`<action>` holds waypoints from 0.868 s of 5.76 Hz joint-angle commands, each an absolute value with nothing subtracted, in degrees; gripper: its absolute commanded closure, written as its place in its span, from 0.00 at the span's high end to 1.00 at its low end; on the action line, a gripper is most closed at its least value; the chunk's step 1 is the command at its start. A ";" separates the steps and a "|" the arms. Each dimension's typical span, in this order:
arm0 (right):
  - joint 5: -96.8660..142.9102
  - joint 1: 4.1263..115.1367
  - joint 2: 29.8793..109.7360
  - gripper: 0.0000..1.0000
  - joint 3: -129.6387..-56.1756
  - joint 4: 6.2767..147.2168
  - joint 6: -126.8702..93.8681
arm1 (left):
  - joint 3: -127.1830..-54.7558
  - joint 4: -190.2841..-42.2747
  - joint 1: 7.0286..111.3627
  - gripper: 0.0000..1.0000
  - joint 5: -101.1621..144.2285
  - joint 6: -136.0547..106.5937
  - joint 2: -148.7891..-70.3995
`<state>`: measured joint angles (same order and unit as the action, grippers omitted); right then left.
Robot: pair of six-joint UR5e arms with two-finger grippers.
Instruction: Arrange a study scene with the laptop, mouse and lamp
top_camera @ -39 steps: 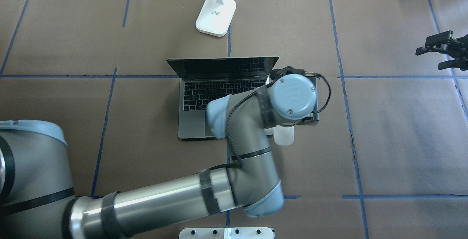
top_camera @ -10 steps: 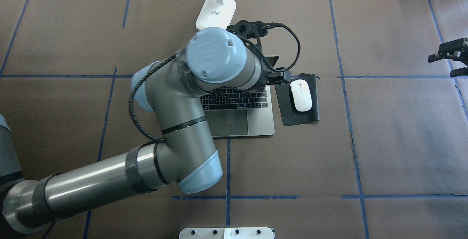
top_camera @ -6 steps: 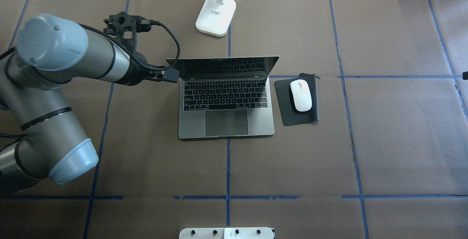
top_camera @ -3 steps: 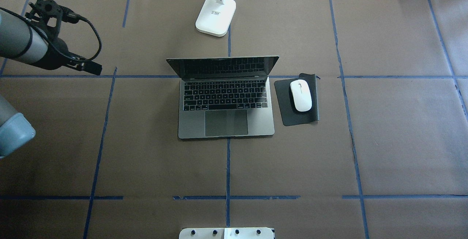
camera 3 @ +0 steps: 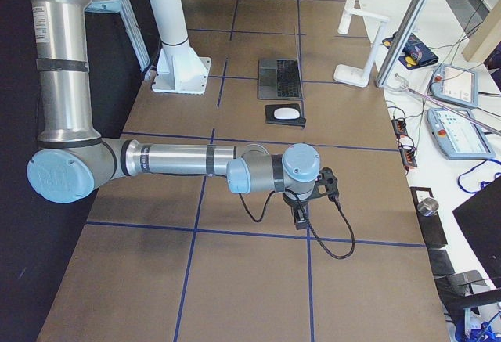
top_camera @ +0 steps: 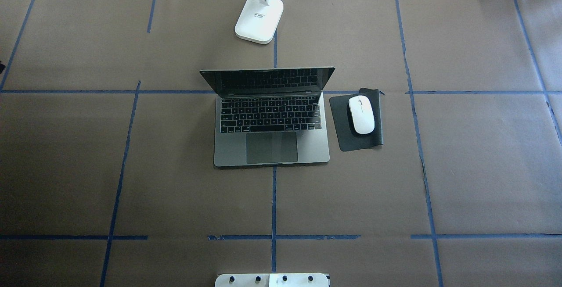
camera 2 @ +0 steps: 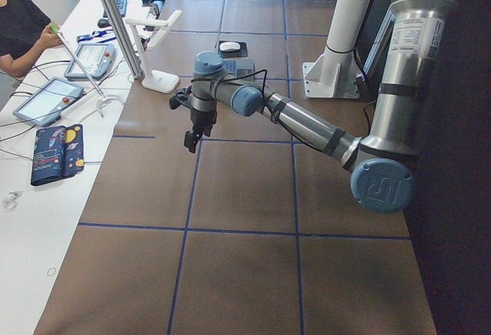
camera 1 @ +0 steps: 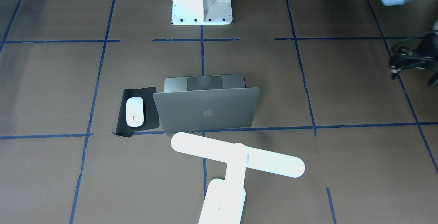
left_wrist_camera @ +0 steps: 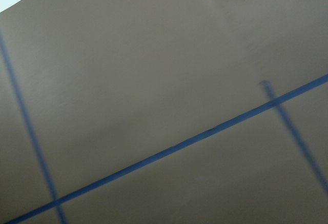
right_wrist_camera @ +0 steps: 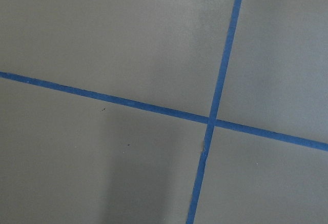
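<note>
The grey laptop (top_camera: pixel 272 120) stands open at the table's middle, its apple-logo lid (camera 1: pixel 205 112) facing the front camera. The white mouse (top_camera: pixel 361 114) lies on a black mat (top_camera: pixel 377 140) just right of it; it also shows in the front view (camera 1: pixel 134 111). The white T-shaped lamp (camera 1: pixel 236 159) stands behind the laptop, with its base (top_camera: pixel 259 19) on the table. My left gripper (camera 2: pixel 189 143) hangs over bare table far to the left. My right gripper (camera 3: pixel 300 218) hangs over bare table far to the right. The left one is open; I cannot tell whether the right one is open or shut.
The white robot pedestal (camera 1: pixel 202 1) is bolted at the near edge. My left wrist with its cable (camera 1: pixel 410 61) shows at the front view's right edge. A side bench with teach pendants (camera 2: pixel 50 97) and a person (camera 2: pixel 19 28) runs along the far side.
My left arm has lifted off the mouse and mat, swung left past the laptop, and gone out of the overhead view. My right gripper has also gone out past its right edge.
</note>
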<state>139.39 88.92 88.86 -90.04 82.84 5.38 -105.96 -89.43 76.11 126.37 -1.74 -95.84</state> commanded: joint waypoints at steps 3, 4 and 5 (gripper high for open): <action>138.61 88.43 88.86 1.00 -88.77 83.06 5.10 | -101.77 -73.57 90.24 1.00 135.35 12.48 -89.77; 139.21 87.98 88.86 1.00 -88.60 83.32 5.10 | -100.82 -73.65 90.35 1.00 135.18 11.35 -88.78; 139.39 87.89 88.60 1.00 -88.77 85.50 5.01 | -101.16 -74.00 90.79 1.00 135.09 8.21 -88.25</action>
